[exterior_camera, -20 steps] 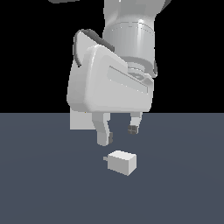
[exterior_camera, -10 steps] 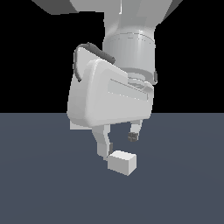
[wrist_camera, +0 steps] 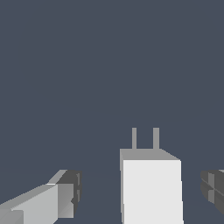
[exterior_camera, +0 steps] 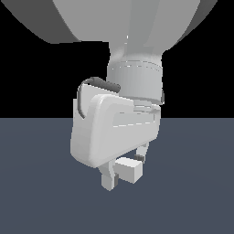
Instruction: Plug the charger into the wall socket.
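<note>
Fingers: both fingertips [wrist_camera: 65,197] stand apart, one on each side of the charger, with a clear gap on both sides; the pads do not touch it yet.
Charger: the white block [wrist_camera: 151,190] lies on the dark floor between the open jaws; its two grey prongs [wrist_camera: 145,138] point away from the wrist camera. In the exterior view the charger [exterior_camera: 129,169] sits just to the right of the nearer finger.
Gripper: the gripper [exterior_camera: 122,170] is low around the block, its big white body close above it.
Change: one second ago the fingers were hanging above the charger, well clear of it; now they have come down on both sides of it.
Meaning: I judge the descent is nearly finished, and closing on the block is the next step.
Wall socket: mostly hidden behind the gripper in the exterior view, with only a thin strip of its pale plate showing at the left edge of the gripper body.
Floor: the plain dark grey floor [exterior_camera: 196,183] extends far behind.
</note>
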{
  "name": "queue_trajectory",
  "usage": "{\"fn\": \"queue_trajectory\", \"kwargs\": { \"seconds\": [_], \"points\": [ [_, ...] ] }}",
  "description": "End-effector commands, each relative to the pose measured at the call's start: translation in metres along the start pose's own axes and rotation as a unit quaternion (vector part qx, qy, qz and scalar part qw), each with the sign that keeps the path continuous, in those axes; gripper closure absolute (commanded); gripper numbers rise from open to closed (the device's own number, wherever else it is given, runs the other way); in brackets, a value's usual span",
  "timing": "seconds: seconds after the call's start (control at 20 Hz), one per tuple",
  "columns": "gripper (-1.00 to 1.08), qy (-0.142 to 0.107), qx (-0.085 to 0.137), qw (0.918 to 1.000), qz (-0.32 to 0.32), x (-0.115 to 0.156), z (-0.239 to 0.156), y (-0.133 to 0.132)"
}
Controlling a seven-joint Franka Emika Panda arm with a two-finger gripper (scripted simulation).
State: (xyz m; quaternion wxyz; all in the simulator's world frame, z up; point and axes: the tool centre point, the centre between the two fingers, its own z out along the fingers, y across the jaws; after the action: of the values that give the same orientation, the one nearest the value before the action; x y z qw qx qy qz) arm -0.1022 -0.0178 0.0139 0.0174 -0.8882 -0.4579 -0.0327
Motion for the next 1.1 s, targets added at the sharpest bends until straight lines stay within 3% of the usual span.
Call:
{"fn": "queue_trajectory", "kwargs": {
  "seconds": [0.0, 0.05, 1.05],
  "points": [
    [-0.92, 0.0, -0.001, 1.0, 0.0, 0.0, 0.0021, 0.0005],
    [1.08, 0.0, -0.001, 1.0, 0.0, 0.0, 0.0021, 0.0005],
    [1.08, 0.001, -0.003, 0.9995, 0.032, 0.0063, -0.0033, -0.0036]
  ]
}}
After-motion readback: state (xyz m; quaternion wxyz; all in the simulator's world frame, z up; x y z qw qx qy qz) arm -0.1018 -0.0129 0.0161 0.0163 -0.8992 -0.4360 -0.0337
